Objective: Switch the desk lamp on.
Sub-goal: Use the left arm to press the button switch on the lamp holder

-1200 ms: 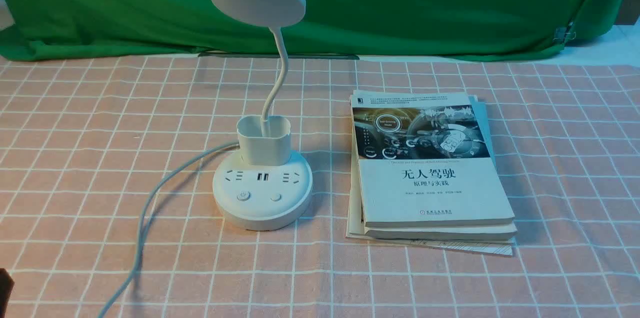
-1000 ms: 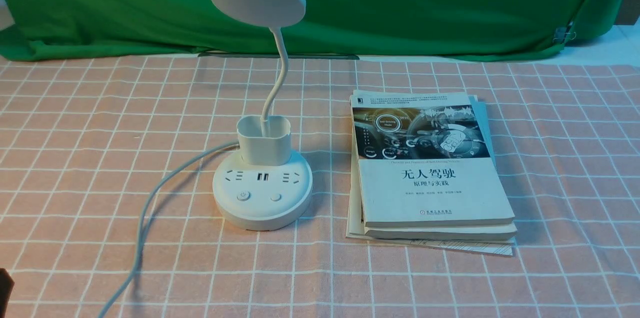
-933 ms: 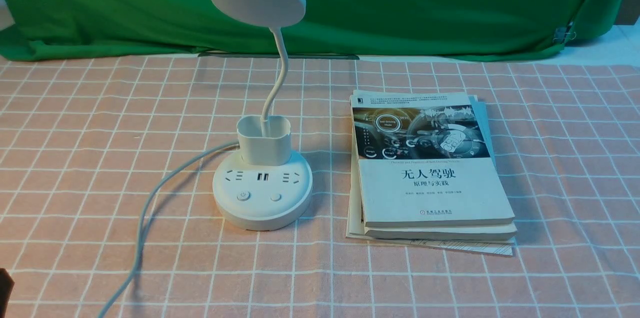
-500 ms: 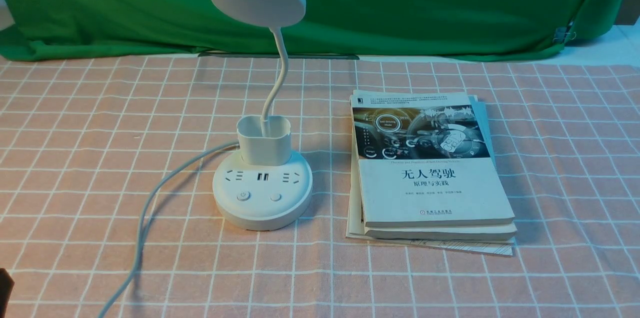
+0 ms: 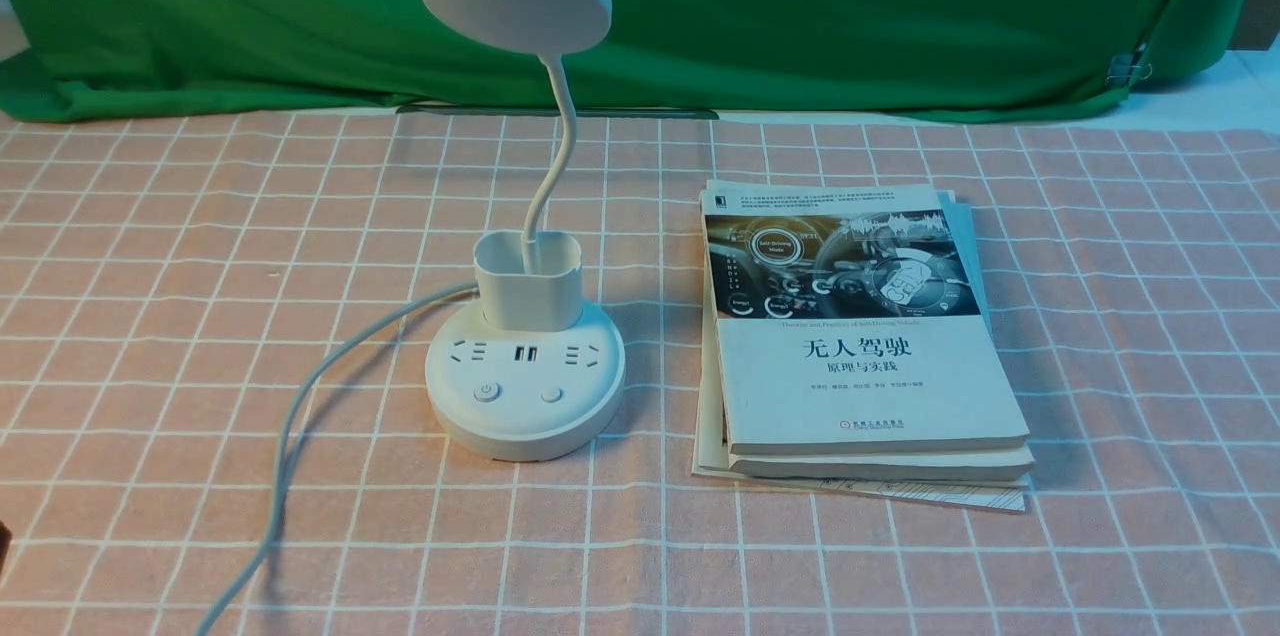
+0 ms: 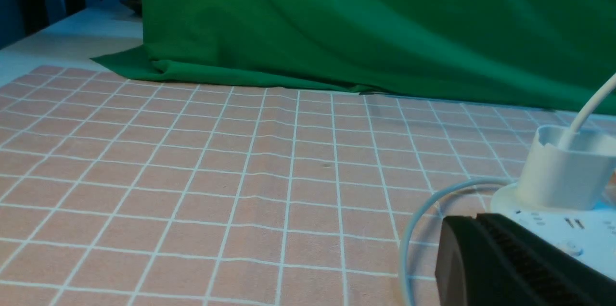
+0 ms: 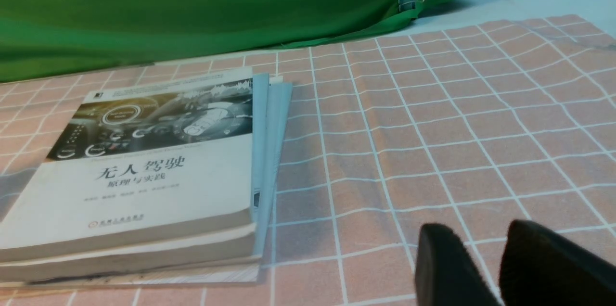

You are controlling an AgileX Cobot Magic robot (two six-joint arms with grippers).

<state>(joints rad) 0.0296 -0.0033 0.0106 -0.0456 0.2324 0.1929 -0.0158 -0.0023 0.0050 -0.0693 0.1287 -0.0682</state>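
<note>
— Where do we find the lamp?

— We see the lamp standing upright on the checked surface, left of centre, with its disc head high on the bent neck. Two buttons sit on the near side of its base. The cord runs off toward our near left. Just to its right lies a stack of books, not touching it.

— And our hands?

— Neither holds anything. Of the left hand we see two dark fingers, low, closed together, with the lamp's base beyond them. The right hand is over bare cloth to the right of the books. Its two fingers lie close, with a thin wedge of cloth showing between the tips, so they are not pressed together.
</note>
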